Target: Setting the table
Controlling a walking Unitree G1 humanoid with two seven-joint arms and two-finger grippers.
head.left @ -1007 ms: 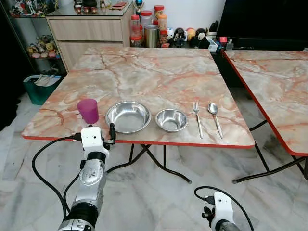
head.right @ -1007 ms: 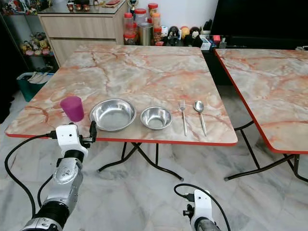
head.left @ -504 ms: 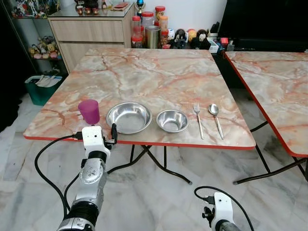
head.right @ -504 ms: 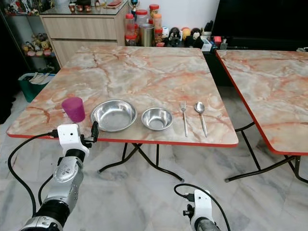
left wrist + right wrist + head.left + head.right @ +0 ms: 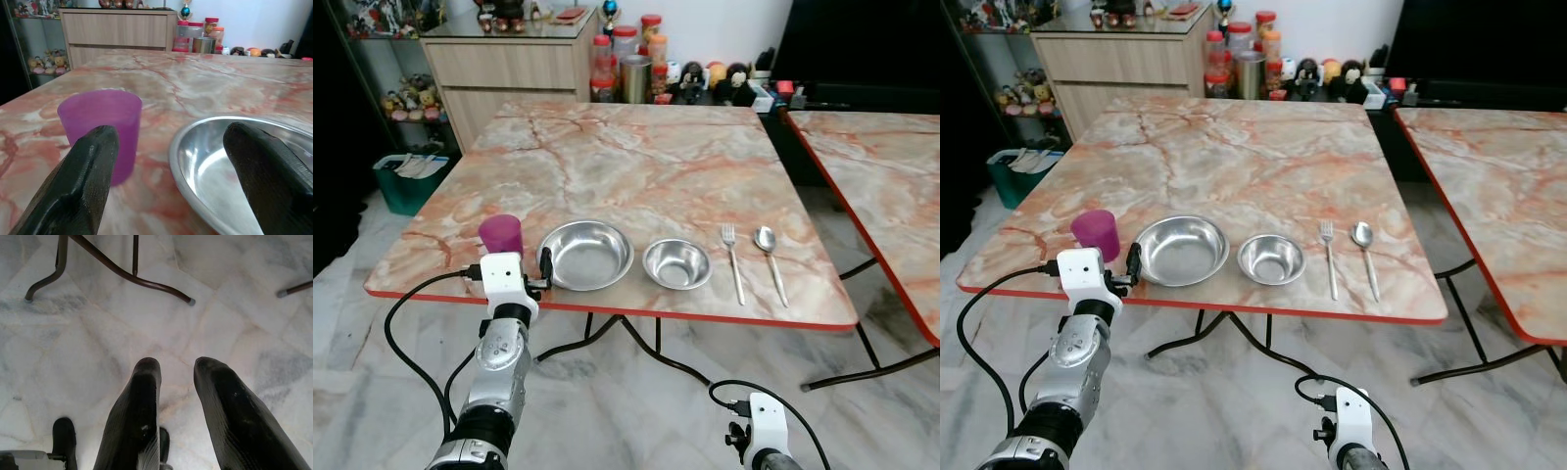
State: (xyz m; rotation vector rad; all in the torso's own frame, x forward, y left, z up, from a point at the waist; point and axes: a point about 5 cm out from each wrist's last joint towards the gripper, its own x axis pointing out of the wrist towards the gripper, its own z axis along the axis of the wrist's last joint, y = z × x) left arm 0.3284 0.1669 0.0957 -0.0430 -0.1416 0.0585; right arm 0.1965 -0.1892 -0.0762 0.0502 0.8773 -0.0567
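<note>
On the marble table (image 5: 636, 157), along its near edge, stand a purple cup (image 5: 499, 233), a large steel bowl (image 5: 585, 255), a small steel bowl (image 5: 676, 264), a fork (image 5: 732, 262) and a spoon (image 5: 769, 262). My left gripper (image 5: 171, 147) is open at the table's edge. One finger (image 5: 83, 181) is in front of the cup (image 5: 100, 129) and the other finger (image 5: 266, 176) is over the large bowl's rim (image 5: 195, 166); it holds nothing. My right gripper (image 5: 176, 364) hangs low over the floor with a narrow gap between its fingers.
A second marble table (image 5: 881, 166) stands to the right across a narrow gap. Behind are a wooden cabinet (image 5: 509, 59), jars (image 5: 626, 59) and a green bin (image 5: 411, 181) at far left. Crossed metal table legs (image 5: 636, 333) stand on the marble floor.
The whole view has shifted a little, so the camera moved. My left gripper now sits slightly closer to the cup and large bowl. The tableware has not moved.
</note>
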